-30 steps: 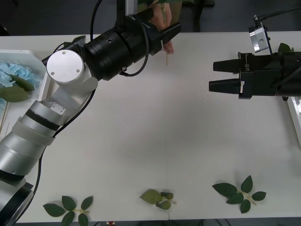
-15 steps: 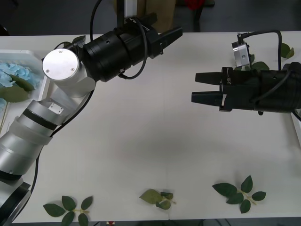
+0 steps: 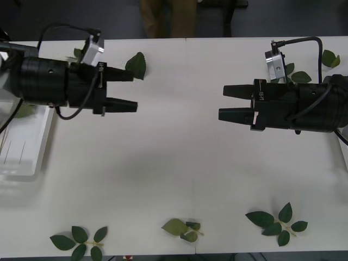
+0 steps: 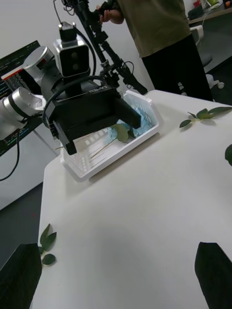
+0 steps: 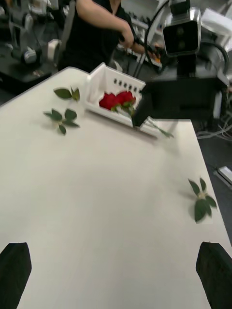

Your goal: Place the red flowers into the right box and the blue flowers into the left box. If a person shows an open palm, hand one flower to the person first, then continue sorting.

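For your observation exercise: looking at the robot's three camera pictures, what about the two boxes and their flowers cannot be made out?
- Right box, left wrist view: the right end effector covers its far end, so any flowers beyond the red flowers are hidden.
- Left box, front view: the left arm covers its far half.
- Blue flowers, right wrist view: the left end effector hides most, so no count.

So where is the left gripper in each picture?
Front view: the left gripper, open, at the left, pointing inward over the white table.
Right wrist view: across the table, before the left box.
Left wrist view: its own two black fingers, nearest the camera.
Shared landmark: that table.
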You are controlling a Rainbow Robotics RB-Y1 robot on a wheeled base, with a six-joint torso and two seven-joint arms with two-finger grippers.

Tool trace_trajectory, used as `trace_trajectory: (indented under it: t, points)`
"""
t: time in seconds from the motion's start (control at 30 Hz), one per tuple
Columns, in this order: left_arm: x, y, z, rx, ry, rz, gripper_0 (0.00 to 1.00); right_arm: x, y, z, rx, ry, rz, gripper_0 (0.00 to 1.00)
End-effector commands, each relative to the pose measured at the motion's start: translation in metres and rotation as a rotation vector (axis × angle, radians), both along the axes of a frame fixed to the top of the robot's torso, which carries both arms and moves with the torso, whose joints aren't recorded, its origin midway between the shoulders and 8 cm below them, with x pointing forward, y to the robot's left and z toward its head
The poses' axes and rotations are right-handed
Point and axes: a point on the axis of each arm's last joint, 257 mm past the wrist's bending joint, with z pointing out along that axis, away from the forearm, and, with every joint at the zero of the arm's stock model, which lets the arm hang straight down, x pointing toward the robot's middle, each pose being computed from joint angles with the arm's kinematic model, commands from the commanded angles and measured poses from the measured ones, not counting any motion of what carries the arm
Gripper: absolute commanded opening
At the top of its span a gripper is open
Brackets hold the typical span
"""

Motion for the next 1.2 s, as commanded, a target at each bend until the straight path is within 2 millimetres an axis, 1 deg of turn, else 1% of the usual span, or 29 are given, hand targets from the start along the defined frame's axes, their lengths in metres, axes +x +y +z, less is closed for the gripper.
trace_trajectory:
  t: [0.03,0.07,0.1,0.17,0.23,0.3,0.4,0.43,0.53,0.57,0.67,0.97,1.2]
  points:
    - [0.0,0.066,-0.014,0.172,-0.028,0.019,1.0,0.0,0.001,0.003,0.012,-0.029,-0.003,0.93]
    - [-0.001,0.074,-0.019,0.211,-0.025,0.02,1.0,0.0,0.001,0.003,0.012,-0.029,-0.003,0.92]
    - [0.0,0.079,-0.022,0.228,-0.025,0.027,1.0,0.0,0.001,0.003,0.012,-0.029,-0.003,0.92]
    - [0.004,0.091,-0.033,0.281,-0.022,0.054,1.0,0.0,0.001,0.003,0.012,-0.029,-0.003,0.92]
    - [0.009,0.104,-0.049,0.323,-0.011,0.097,1.0,0.0,0.001,0.003,0.012,-0.029,-0.003,0.92]
    - [0.013,0.11,-0.059,0.337,-0.006,0.125,1.0,0.0,0.001,0.003,0.012,-0.029,-0.003,0.92]
    - [0.012,0.111,-0.062,0.333,0.0,0.134,1.0,0.0,0.001,0.003,0.012,-0.029,-0.003,0.92]
    - [0.012,0.111,-0.062,0.328,0.003,0.134,1.0,0.0,0.001,0.003,0.012,-0.029,-0.003,0.92]
    - [0.007,0.099,-0.063,0.286,0.015,0.115,1.0,0.0,0.001,0.003,0.012,-0.029,-0.003,0.92]
    - [0.006,0.09,-0.066,0.259,0.023,0.113,1.0,0.0,0.001,0.003,0.012,-0.029,-0.003,0.93]
    - [0.005,0.076,-0.075,0.197,0.043,0.131,1.0,0.0,0.001,0.003,0.012,-0.029,-0.003,0.92]
    - [0.007,0.072,-0.075,0.184,0.04,0.138,1.0,0.0,0.001,0.003,0.012,-0.029,-0.003,0.92]
    - [0.003,0.066,-0.07,0.152,0.047,0.121,1.0,0.0,0.001,0.003,0.012,-0.029,-0.003,0.93]
